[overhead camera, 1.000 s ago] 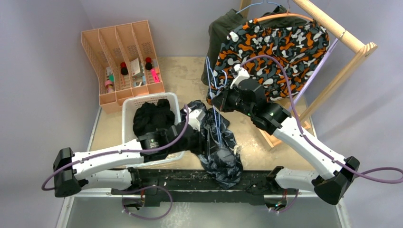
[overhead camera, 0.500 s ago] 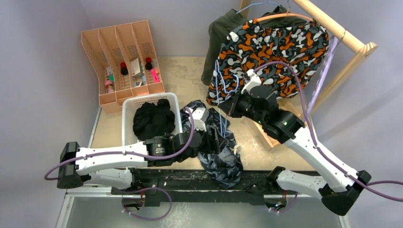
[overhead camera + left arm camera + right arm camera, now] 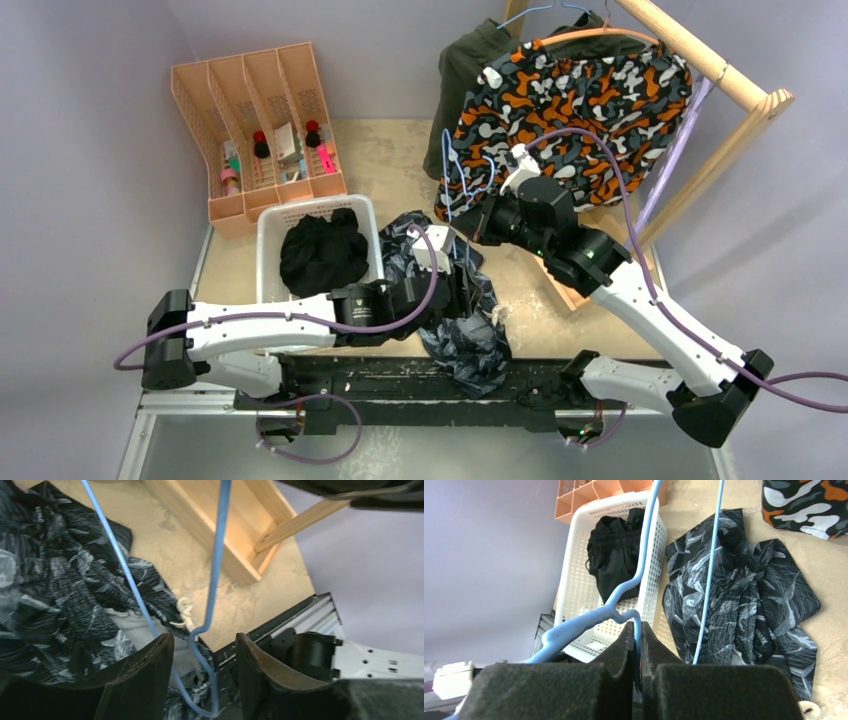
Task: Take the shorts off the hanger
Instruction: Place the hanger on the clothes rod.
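The dark blue-grey camouflage shorts lie crumpled on the table, off the blue wire hanger. My right gripper is shut on the hanger's wire, holding it above these shorts. My left gripper hovers open over the same shorts. The hanger's lower bend hangs between its jaws without being pinched. Black shorts fill the white basket. Orange camouflage shorts and olive shorts hang on the rack.
A wooden clothes rack stands at the back right, and its base frame is close beyond the hanger. An orange file organizer with small items sits at the back left. The black rail runs along the near edge.
My right gripper has kept holding the hanger above the blue-grey shorts. My left arm has reached right over those shorts, and its jaws have narrowed around the hanger's lower bend.
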You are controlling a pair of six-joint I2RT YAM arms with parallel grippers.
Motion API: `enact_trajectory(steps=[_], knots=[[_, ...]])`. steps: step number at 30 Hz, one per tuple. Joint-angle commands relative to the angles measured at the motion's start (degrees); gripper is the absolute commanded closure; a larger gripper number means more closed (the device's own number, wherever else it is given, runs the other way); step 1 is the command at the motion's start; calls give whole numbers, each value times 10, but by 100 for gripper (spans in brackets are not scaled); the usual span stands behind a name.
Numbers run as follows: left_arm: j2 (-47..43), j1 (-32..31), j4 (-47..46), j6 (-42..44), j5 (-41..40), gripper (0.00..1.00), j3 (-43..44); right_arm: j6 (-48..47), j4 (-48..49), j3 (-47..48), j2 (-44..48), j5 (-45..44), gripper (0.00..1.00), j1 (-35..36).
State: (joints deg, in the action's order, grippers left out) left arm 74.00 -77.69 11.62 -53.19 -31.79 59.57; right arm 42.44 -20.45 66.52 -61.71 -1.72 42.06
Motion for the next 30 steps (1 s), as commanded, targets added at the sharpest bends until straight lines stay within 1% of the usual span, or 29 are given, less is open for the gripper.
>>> enact_trajectory(steps=[1,3,7,9,12,14,15,17,18,19,21,25,28,30], knots=[[-7,-1,15,-13,-32,56,16,8,26,20,10,34,100,2],[-10,-2,9,-12,-25,66,9,9,27,23,11,30,100,2],[-14,-1,21,-10,-19,93,10,3,28,30,7,33,100,2],[-21,-1,27,-4,-18,100,11,-1,29,29,8,37,100,2],[-35,-2,51,-1,-27,100,18,-6,33,23,13,43,100,2],[-48,-2,70,0,-35,100,20,-7,31,19,18,45,92,2],[-57,-1,80,0,-40,100,20,-8,33,17,23,48,88,2],[-74,-1,92,5,-42,100,20,-11,37,9,35,64,76,2],[-78,-1,100,10,-41,100,24,-12,40,4,44,76,65,2],[-82,0,117,12,-41,100,32,-11,48,-3,52,90,58,2],[-82,0,154,19,-33,100,53,-11,72,-21,66,137,54,2],[-76,-1,249,18,-18,100,112,11,121,-53,82,173,44,2],[-75,0,292,25,1,100,148,34,161,-82,89,224,44,2],[-72,-1,306,35,11,100,168,42,177,-90,96,238,44,3]])
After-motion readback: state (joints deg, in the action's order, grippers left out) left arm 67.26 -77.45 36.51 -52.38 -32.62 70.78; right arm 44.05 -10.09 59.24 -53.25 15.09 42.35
